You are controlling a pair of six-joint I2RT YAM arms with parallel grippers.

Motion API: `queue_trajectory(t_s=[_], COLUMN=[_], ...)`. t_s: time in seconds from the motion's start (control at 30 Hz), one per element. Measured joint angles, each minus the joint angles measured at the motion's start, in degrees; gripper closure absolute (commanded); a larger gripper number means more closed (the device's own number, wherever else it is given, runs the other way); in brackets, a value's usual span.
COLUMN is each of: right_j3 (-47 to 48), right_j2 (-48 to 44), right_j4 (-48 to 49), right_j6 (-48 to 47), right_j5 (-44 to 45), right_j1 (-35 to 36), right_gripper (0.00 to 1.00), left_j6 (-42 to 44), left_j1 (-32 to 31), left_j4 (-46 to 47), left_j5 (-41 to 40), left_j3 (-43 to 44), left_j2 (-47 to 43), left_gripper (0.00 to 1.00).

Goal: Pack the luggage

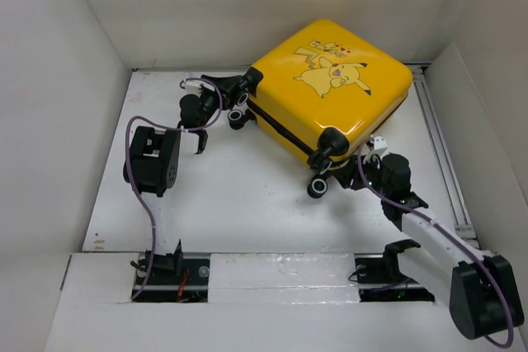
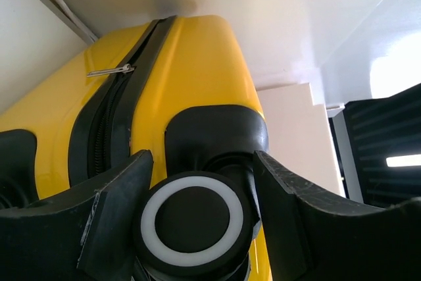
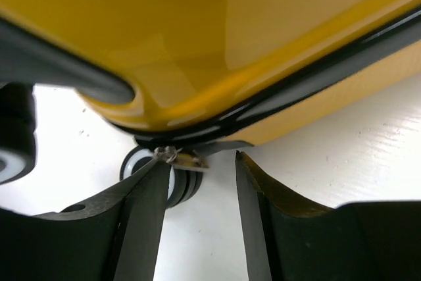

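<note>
The luggage (image 1: pixel 330 80) is a yellow hard-shell suitcase lying shut on the table, its Pikachu print facing up. My left gripper (image 1: pixel 235 105) is at its left corner. In the left wrist view the left gripper (image 2: pixel 200 159) has its jaws closed in on both sides of a black-and-white caster wheel (image 2: pixel 192 220). My right gripper (image 1: pixel 351 166) is at the near corner. In the right wrist view the right gripper (image 3: pixel 202 160) stands open under the yellow shell (image 3: pixel 197 31). A metal zipper pull (image 3: pixel 181 157) rests at its left fingertip, with a second wheel (image 3: pixel 184 189) behind it.
White walls close in the table (image 1: pixel 247 195) on the left, back and right. The black zipper band (image 2: pixel 105 123) runs along the suitcase's side, with another zipper pull (image 2: pixel 110 70) lying on it. A metal rail (image 1: pixel 441 154) runs along the table's right edge.
</note>
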Motion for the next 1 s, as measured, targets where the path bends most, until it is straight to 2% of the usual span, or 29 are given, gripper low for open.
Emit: queue_trajectory(t_s=[0.1, 0.17, 0.27, 0.3, 0.37, 0.4, 0.43, 0.47, 0.57, 0.67, 0.7, 0.73, 1.0], right_j3=[0.00, 0.00, -0.35, -0.57, -0.74, -0.74, -0.90, -1.16, -2.23, -3.98, -4.81, -5.51, -6.93], right_j2=[3.23, 4.57, 5.60, 5.57, 5.29, 5.16, 4.94, 4.61, 3.19, 0.46, -0.79, -2.05, -4.00], right_j4=[3.58, 5.64, 7.72, 8.13, 8.46, 8.48, 8.63, 8.96, 9.60, 11.32, 11.91, 12.26, 12.44], right_j6=[0.04, 0.04, 0.11, 0.11, 0.76, 0.59, 1.09, 1.33, 2.32, 4.17, 4.72, 5.35, 7.74], right_j5=[-0.07, -0.35, -0.50, -0.46, -0.42, -0.24, 0.00, 0.31, 1.70, 4.66, 6.64, 8.68, 25.05], right_j1=[0.00, 0.00, 0.22, 0.35, 1.11, 1.46, 1.99, 2.16, 3.13, 5.40, 6.75, 8.20, 21.22], right_gripper=[0.49, 0.49, 0.55, 0.59, 0.85, 0.86, 0.97, 1.00, 1.00, 1.00, 1.00, 1.00, 1.00], left_j6=[-0.31, -0.55, -0.79, -0.81, -0.96, -0.96, -1.01, -1.25, -1.38, -2.51, -2.91, -3.17, -3.48], left_j1=[0.02, 0.09, 0.04, -0.09, -0.28, -0.46, -0.48, -0.48, -0.26, -0.15, -0.13, -0.11, -0.59], left_j4=[0.15, 0.33, 0.44, 0.50, 0.55, 0.57, 0.57, 0.61, 0.76, 1.46, 1.66, 1.75, 2.19], left_j5=[0.00, -0.07, -0.22, -0.22, -0.33, -0.39, -0.52, -0.59, -1.55, -1.60, -1.60, -1.53, -3.41], left_j3=[0.20, 0.61, 1.51, 1.97, 2.71, 3.02, 3.32, 3.74, 4.22, 4.42, 4.48, 4.48, 2.91], left_j2=[0.24, 0.61, 1.29, 1.55, 2.08, 2.29, 2.56, 2.84, 3.32, 4.24, 4.44, 4.48, 3.93], left_gripper=[0.44, 0.41, 0.34, 0.32, 0.30, 0.30, 0.40, 0.47, 0.71, 0.83, 0.97, 1.00, 1.00])
